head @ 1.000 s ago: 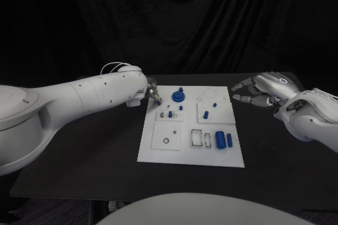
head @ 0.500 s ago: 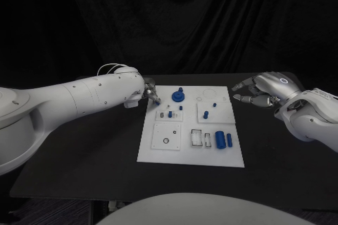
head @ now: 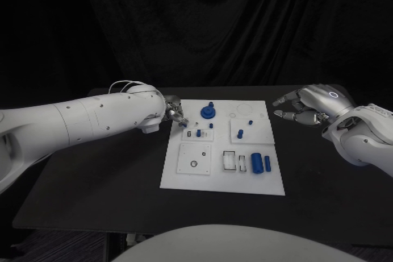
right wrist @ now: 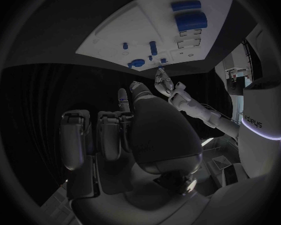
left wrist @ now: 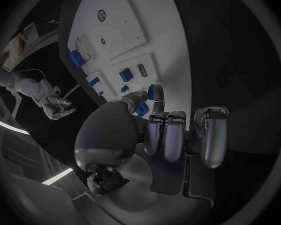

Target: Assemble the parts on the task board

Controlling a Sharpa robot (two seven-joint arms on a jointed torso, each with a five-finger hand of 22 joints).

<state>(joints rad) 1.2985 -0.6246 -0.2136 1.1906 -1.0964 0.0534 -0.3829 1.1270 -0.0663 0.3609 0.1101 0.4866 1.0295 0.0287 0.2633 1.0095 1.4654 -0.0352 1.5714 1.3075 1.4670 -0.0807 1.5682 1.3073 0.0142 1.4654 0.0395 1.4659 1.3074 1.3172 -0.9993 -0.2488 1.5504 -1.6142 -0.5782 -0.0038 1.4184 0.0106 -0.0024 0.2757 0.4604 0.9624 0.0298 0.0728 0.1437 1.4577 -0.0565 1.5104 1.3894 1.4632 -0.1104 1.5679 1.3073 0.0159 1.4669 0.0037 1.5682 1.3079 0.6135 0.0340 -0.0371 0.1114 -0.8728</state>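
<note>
L hand (head: pixel 176 115): we see it pinching a small blue part (left wrist: pixel 151 91) at board's 10 o'clock edge.
R hand (head: pixel 301 109): fingers curled, holding nothing, off board at 2 o'clock.
Board (head: pixel 192 179): table centre w/ blue parts.

You have a black table (head: pixel 98 182) spreading under and around both hands. Behind them, beyond its far edge, hangs a dark curtain (head: pixel 213 40).

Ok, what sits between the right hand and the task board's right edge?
Nothing: in the head view, only bare black table separates the right hand from the task board.
</note>
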